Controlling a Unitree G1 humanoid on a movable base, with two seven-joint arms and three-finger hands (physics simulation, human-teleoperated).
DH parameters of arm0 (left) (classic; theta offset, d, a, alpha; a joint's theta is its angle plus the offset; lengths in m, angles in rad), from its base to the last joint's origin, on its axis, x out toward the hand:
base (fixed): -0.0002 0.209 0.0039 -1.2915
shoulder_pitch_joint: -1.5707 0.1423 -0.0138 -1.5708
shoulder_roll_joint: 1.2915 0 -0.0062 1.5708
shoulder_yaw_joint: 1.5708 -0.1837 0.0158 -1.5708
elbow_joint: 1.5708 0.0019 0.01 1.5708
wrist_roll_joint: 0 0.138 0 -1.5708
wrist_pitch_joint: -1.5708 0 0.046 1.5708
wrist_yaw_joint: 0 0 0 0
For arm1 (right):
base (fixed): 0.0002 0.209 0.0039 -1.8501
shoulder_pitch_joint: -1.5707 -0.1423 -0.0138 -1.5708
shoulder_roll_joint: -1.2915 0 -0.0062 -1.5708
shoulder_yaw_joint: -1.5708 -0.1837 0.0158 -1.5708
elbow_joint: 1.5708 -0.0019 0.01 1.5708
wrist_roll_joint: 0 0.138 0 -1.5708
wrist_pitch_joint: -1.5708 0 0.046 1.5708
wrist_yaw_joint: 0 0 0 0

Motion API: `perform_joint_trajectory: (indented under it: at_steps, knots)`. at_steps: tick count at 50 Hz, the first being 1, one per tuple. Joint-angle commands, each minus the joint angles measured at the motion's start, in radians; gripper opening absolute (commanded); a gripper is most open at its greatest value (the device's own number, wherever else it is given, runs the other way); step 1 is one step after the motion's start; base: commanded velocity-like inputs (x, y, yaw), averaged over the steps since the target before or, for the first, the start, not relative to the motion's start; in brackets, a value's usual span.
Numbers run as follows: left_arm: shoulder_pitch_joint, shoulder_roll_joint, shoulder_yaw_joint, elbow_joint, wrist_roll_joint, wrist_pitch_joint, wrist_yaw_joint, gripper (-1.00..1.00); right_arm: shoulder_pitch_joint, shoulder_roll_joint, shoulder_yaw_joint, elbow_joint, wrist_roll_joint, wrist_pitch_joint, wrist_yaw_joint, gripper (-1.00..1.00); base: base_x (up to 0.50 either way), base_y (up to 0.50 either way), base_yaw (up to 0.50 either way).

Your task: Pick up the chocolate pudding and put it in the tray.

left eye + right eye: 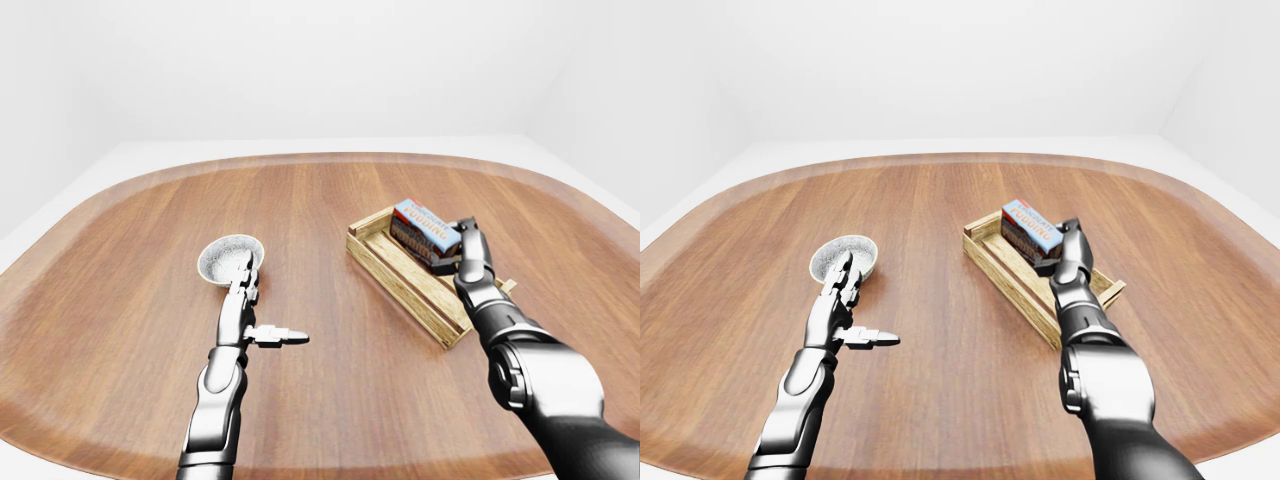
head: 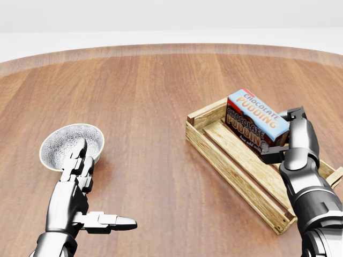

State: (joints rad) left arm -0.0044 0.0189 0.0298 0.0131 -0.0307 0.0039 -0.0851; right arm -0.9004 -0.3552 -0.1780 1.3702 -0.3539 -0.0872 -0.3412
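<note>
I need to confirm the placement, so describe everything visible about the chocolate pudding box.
The chocolate pudding box is a rectangular carton, seemingly cardboard, with a light blue top face edged in red, lettered CHOCOLATE PUDDING, and a dark brown side repeating the name. It sits tilted over the upper part of the slatted wooden tray, its right end raised, in the right half of the head view. The right hand has its metal fingers closed on that end. Whether its lower edge touches the slats is unclear.

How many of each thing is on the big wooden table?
Pudding box: 1
Wooden tray: 1
Bowl: 1
Total: 3
</note>
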Motion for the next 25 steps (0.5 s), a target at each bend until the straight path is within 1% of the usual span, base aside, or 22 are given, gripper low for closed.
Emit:
perform_joint_trajectory:
  at_steps: [1, 15, 17, 18, 20, 23, 25]
  knots:
    - [-0.001, 0.001, 0.002, -0.001, 0.0, 0.002, 0.001, 1.0, 0.018, -0.004, -0.005, -0.019, -0.006, 0.0, -0.024, -1.0, 0.0, 0.0, 0.0]
    - [-0.005, 0.001, 0.002, 0.001, 0.0, 0.003, 0.003, 1.0, 0.056, -0.006, -0.01, -0.015, -0.01, 0.0, -0.031, -1.0, 0.0, 0.0, 0.0]
    - [0.0, 0.001, 0.0, -0.012, 0.001, 0.012, 0.004, 1.0, 0.06, -0.009, -0.013, -0.015, -0.009, 0.0, -0.03, -1.0, 0.0, 0.0, 0.0]
    - [0.0, 0.0, 0.0, -0.012, 0.001, 0.012, 0.004, 1.0, 0.062, -0.01, -0.013, -0.015, -0.009, 0.0, -0.03, -1.0, 0.0, 0.0, 0.0]
    - [-0.001, 0.001, 0.0, -0.004, 0.002, 0.004, 0.002, 1.0, 0.069, -0.011, -0.015, -0.014, -0.008, 0.0, -0.032, -1.0, 0.0, 0.0, 0.0]
    - [0.001, 0.0, -0.001, -0.008, 0.003, 0.006, 0.003, 1.0, 0.078, -0.009, -0.014, -0.013, -0.013, 0.0, -0.036, -1.0, 0.0, 0.0, 0.0]
    - [0.001, 0.0, 0.0, -0.004, 0.003, 0.003, 0.002, 1.0, 0.085, -0.007, -0.014, -0.012, -0.015, 0.0, -0.038, -1.0, 0.0, 0.0, 0.0]
